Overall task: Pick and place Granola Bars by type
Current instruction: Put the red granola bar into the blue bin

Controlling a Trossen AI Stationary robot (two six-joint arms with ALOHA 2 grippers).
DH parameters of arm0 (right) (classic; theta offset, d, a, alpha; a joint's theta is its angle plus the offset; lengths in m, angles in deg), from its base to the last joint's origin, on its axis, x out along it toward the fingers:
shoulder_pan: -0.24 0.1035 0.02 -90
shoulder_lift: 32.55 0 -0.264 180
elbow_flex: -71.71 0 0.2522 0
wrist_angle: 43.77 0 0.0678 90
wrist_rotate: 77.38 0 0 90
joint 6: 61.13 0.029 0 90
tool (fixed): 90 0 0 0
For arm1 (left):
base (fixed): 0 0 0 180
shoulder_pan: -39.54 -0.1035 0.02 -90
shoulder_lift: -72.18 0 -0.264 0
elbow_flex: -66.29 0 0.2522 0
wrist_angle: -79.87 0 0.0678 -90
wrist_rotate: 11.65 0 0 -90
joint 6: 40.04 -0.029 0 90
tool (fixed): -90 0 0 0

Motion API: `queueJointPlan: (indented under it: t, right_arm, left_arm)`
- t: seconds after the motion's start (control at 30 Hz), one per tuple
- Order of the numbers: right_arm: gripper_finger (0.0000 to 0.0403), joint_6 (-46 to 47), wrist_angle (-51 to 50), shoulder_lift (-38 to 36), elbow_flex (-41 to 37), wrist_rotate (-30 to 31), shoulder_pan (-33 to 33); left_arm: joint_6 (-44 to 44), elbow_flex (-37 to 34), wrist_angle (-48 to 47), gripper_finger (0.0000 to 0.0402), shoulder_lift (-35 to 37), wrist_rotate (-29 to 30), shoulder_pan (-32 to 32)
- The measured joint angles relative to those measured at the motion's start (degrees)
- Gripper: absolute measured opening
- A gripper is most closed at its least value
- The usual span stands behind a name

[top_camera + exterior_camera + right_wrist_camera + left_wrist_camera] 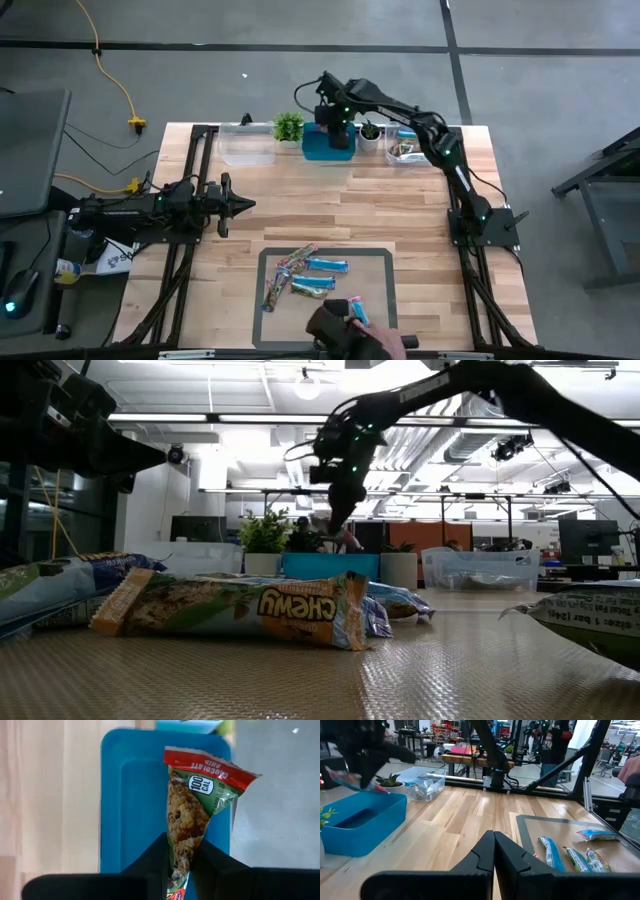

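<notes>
Blue tray (130,795) at the worktop's (400,210) far edge lies under the right end effector (181,862), which pinches a chocolate-chip granola bar (192,815) above it. Other granola bars (305,278) lie on the grey mat (378,290) near the front. Left end effector (494,851) hovers at the left, fingers pressed together

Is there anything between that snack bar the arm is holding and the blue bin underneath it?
Nothing visible. The right gripper holds the granola bar directly over the blue bin, whose inside looks bare below it.
</notes>
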Motion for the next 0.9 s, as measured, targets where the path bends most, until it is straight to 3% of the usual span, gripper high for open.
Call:
queueJointPlan:
  t: [0.23,0.67,0.9]
  right_arm:
    - [0.0051,-8.82,-5.45,3.24,-0.06,6.13,3.18]
    - [0.0053,-6.55,-4.64,3.24,-2.27,8.61,3.83]
    - [0.0102,-5.84,-4.42,3.24,-2.27,7.79,3.83]
  left_arm:
    - [0.02,-0.01,0.00,0.0001,-0.01,0.01,-0.01]
    - [0.02,0.00,0.00,0.0001,0.00,0.02,0.00]
    - [0.02,0.00,0.00,0.0001,-0.01,0.02,-0.01]
